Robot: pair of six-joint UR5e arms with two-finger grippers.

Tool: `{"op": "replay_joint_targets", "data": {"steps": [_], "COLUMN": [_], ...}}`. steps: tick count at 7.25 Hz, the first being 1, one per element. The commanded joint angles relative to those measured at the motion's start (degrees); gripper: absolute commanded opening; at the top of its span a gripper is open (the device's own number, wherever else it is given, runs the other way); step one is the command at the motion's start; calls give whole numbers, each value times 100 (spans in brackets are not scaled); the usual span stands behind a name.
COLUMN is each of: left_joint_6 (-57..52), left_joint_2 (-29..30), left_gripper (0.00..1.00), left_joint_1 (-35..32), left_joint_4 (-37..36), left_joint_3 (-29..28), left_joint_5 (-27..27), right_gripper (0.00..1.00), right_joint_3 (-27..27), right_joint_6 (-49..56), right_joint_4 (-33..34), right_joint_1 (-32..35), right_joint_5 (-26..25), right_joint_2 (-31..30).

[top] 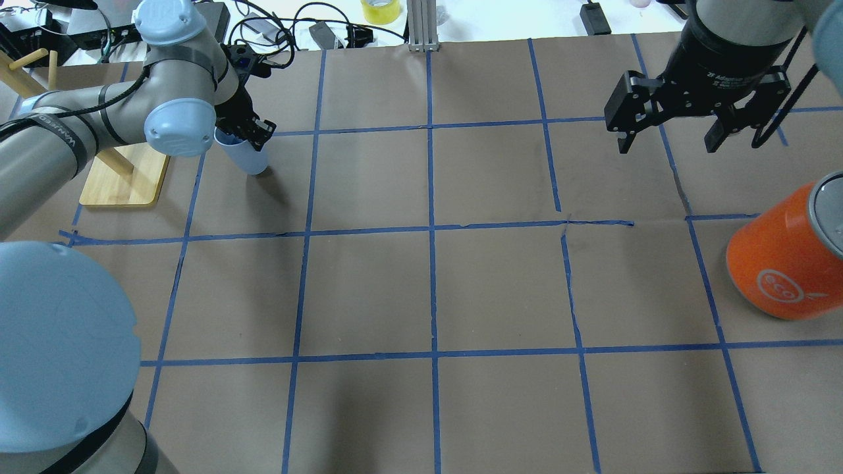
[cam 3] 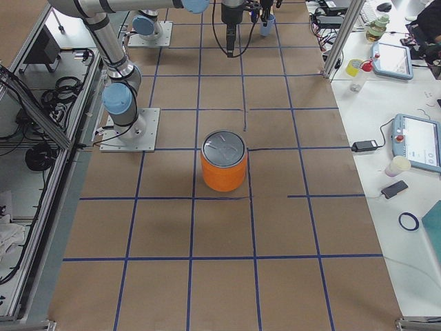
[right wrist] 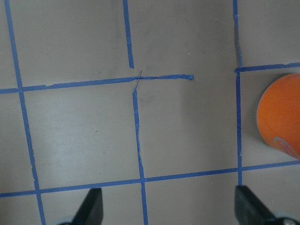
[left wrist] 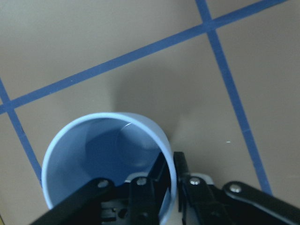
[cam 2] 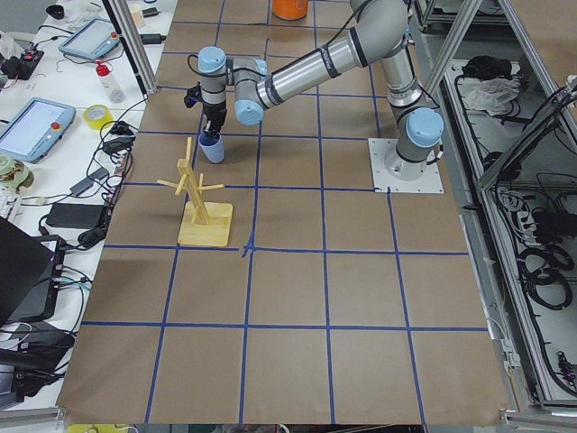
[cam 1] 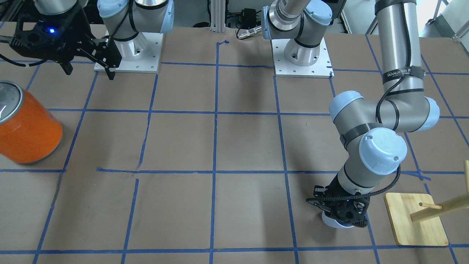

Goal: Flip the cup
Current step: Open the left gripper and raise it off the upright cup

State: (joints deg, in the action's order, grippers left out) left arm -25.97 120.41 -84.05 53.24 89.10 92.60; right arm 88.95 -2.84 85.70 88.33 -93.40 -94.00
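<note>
We see the cup (top: 249,158) at the far left of the surface (top: 369,289), near the base of a wooden peg rack (top: 132,187). It is a small, plain tapered tumbler without a handle. The outside is pale blue-white and matte, the inside a deeper light blue, and the rim is wider than the base. Its mouth faces up and it leans a little in the overhead view; we cannot tell whether its base touches the surface. The left claw (left wrist: 165,187) pinches the cup's rim wall, one finger inside the mouth and one outside. The right claw (top: 668,141) hangs above the right side of the surface, fingers spread wide with nothing between them. Near it an orange can (top: 780,263) with a silver top stands upright, well apart from the cup.
</note>
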Motion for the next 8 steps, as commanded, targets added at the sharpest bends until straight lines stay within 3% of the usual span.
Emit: {"op": "replay_joint_targets", "data": {"steps": [1, 3, 8], "left_joint_6": [581, 602, 936], "left_joint_2": [-26, -219, -1781], "left_gripper": [71, 89, 93], "left_joint_1": [-50, -216, -568], "left_joint_4": [46, 81, 2897], "left_joint_3": [37, 230, -532], "left_joint_5": [3, -164, -146], "right_gripper": [100, 100, 100], "right_joint_3": [-9, 0, 0], "right_joint_6": [11, 3, 3], "right_joint_4": [8, -1, -1], "right_joint_1": [0, 0, 0], "right_joint_5": [6, 6, 6], "right_joint_2": [5, -4, -4]}}
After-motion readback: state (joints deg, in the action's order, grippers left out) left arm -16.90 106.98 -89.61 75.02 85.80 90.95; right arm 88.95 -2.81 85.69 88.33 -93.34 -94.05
